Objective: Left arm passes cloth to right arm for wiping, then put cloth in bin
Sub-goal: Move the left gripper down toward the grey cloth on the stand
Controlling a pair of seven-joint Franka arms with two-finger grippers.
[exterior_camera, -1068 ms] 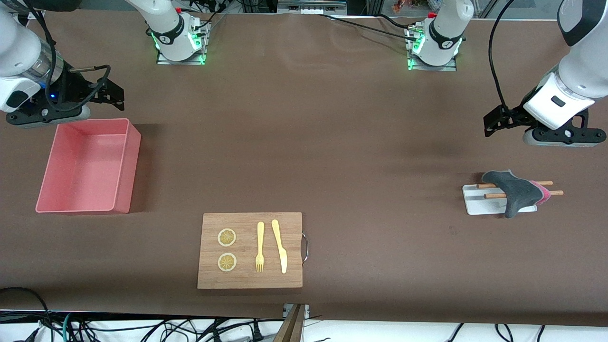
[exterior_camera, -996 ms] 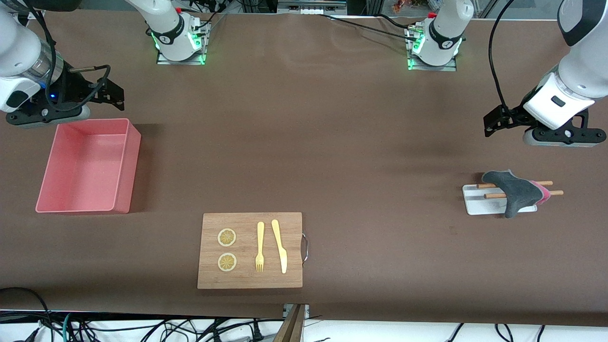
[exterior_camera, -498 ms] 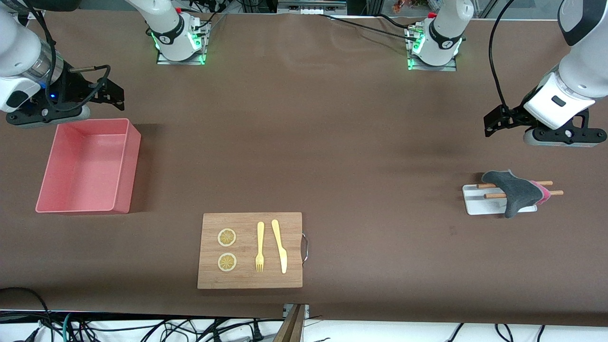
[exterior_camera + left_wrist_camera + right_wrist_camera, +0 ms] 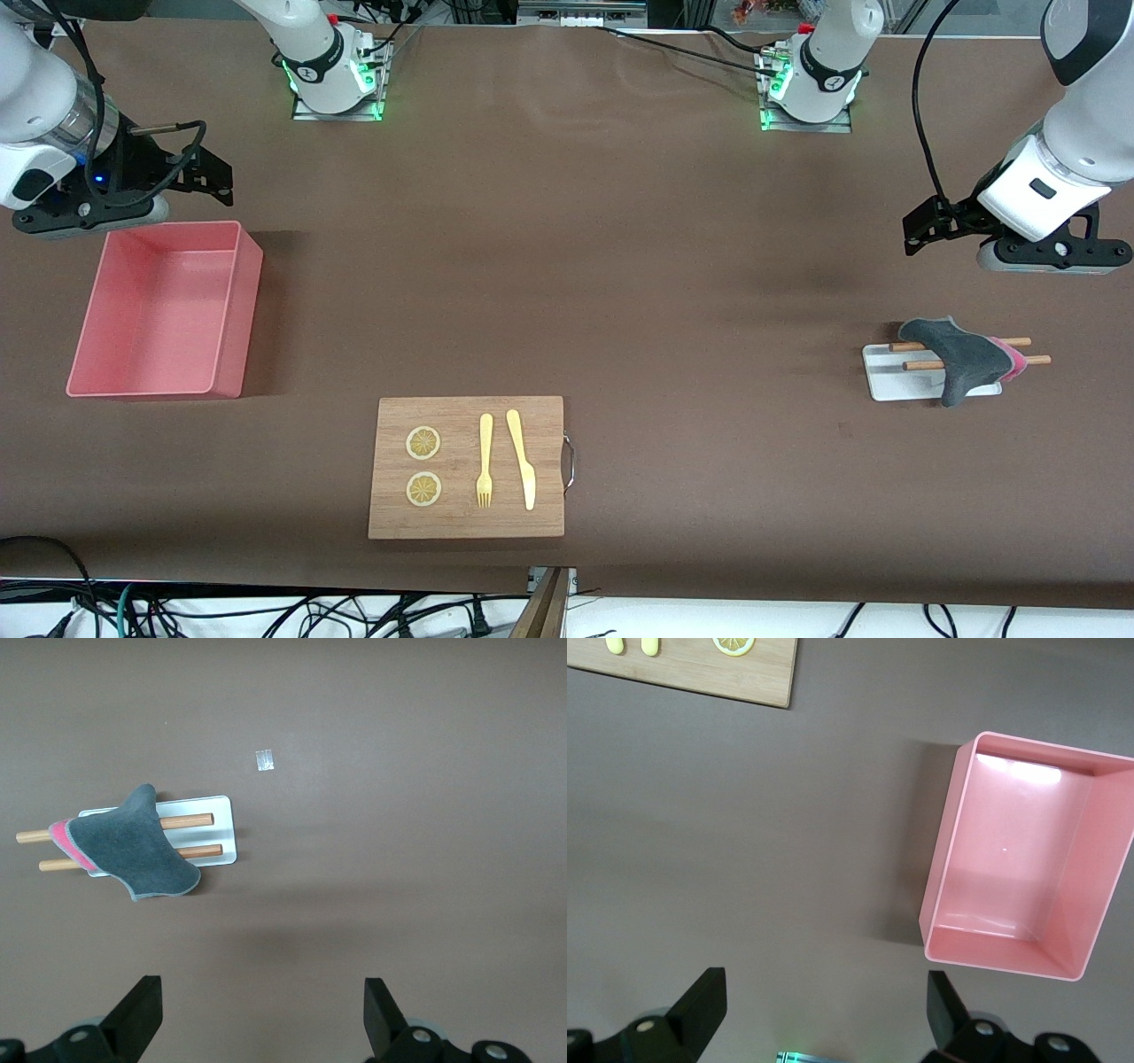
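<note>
Cloth [image 4: 964, 359] draped over two wooden sticks [image 4: 912, 354] on white tray [image 4: 886, 386]. Left gripper [image 4: 263, 1020] above bare table, jaws wide, empty. Right gripper [image 4: 824, 1014] likewise beside bin [image 4: 232, 312].

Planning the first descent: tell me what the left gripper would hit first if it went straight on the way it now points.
Probably only bare table. The open left gripper points down at brown surface; the cloth on its white tray lies off to one side of that line. Depth is hard to judge.
</note>
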